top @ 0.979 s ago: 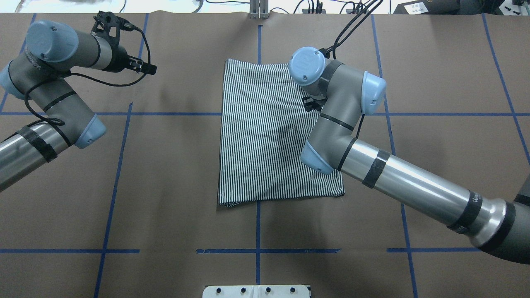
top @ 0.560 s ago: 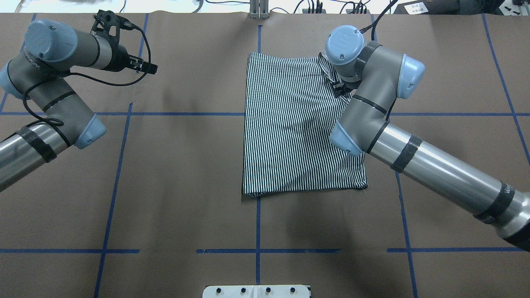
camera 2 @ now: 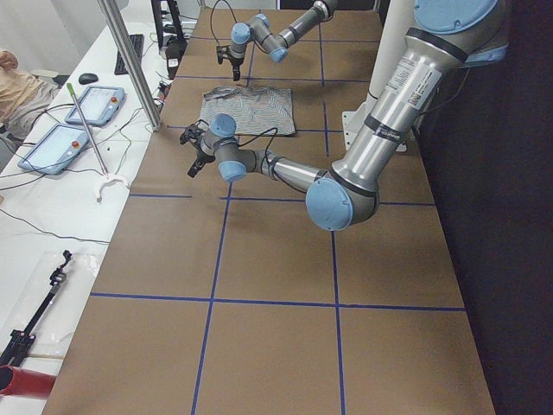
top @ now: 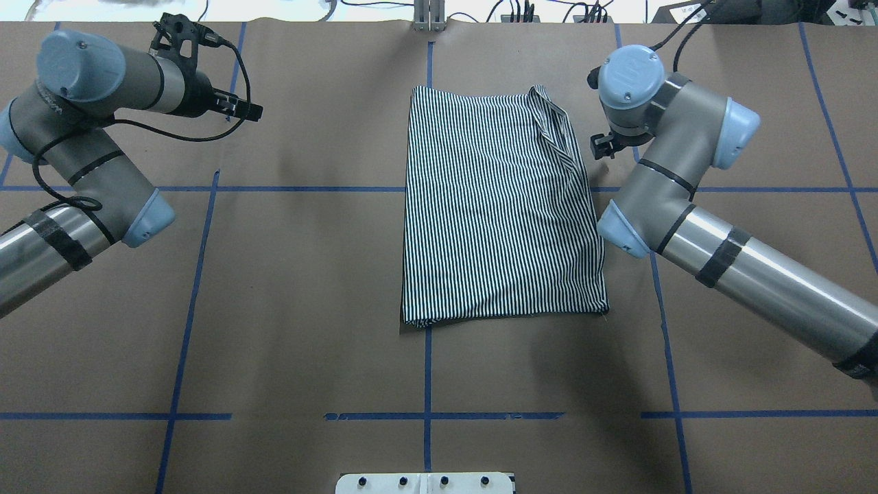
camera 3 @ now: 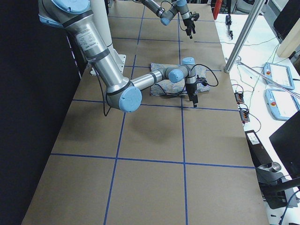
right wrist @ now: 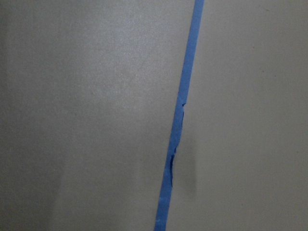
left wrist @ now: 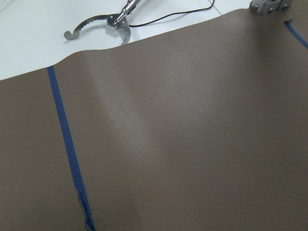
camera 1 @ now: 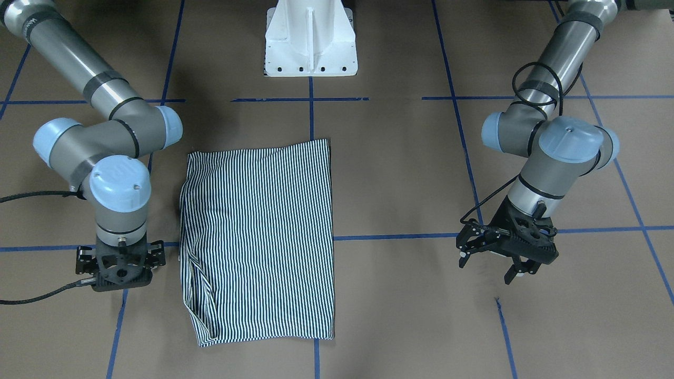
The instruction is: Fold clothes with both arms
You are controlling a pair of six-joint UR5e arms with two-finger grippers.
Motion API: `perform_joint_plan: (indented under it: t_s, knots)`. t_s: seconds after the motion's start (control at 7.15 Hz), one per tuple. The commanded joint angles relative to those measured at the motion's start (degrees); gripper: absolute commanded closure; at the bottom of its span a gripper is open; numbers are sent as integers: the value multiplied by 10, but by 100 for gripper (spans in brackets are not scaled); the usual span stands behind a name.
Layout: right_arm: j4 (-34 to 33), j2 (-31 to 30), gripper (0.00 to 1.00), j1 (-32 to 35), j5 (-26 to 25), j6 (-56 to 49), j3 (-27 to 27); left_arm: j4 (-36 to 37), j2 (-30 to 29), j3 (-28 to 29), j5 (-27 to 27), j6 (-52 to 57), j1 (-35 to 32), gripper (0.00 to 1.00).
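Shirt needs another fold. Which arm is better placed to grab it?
Right. The right pincer hangs close beside the shirt, off its far corner; the left pincer sits far away across the table.

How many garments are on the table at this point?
1. A striped shirt, folded into a rectangle, lies flat on the table, just to the robot's right of the centre line. Anything tucked under its layers would be hidden.
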Motion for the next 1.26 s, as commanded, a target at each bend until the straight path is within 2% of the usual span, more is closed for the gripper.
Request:
perform_joint_plan:
  t_s: [0.0, 0.14, 0.28, 1.12]
  knots:
    - [7, 52, 0, -7, 25, 66, -10, 0, 0, -2, 0, 0, 0, 0]
    - [4, 106, 0, -17, 39, 105, -43, 0, 0, -2, 0, 0, 0, 0]
    - [3, 134, 0, -28, 39, 134, -72, -1, 0, -2, 0, 0, 0, 0]
    - [-44, 128, 0, -35, 4, 29, -102, 0, 0, -2, 0, 0, 0, 0]
